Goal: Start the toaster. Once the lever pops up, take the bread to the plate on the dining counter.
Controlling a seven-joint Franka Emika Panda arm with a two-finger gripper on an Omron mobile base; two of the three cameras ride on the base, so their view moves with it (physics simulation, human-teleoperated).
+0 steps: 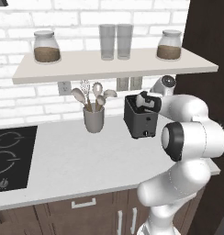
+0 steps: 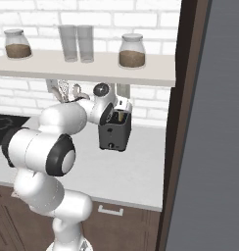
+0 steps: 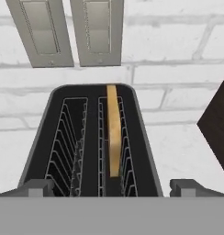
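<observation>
1. The toaster (image 1: 140, 118), a small black two-slot box, stands on the pale worktop (image 1: 77, 160) against the white brick wall (image 1: 22, 105), below a wall shelf (image 1: 109, 64).
2. The bread (image 3: 113, 133), a thin golden slice, stands on edge in the right-hand slot as the hand view shows it; the left slot holds just its wire cage.
3. The gripper (image 3: 112, 186) hangs directly over the toaster's top, its two dark fingertips (image 3: 38, 187) spread wide, one at each side of the toaster's near end, with nothing between them.
4. In the left base view the hand sits just above the toaster's top, the white arm reaching in from the lower right.
5. A pale round knob (image 1: 146, 133) shows low on the toaster's narrow front face; the lever is too small to make out.
6. A grey utensil pot (image 1: 93, 119) with wooden spoons and a whisk stands left of the toaster, and a black hob (image 1: 10, 158) lies further left.
7. On the shelf are two jars (image 1: 46, 46) of brown contents with two clear glasses (image 1: 115, 41) between them.
8. Two grey switch plates (image 3: 68, 30) are mounted on the wall behind the toaster.
</observation>
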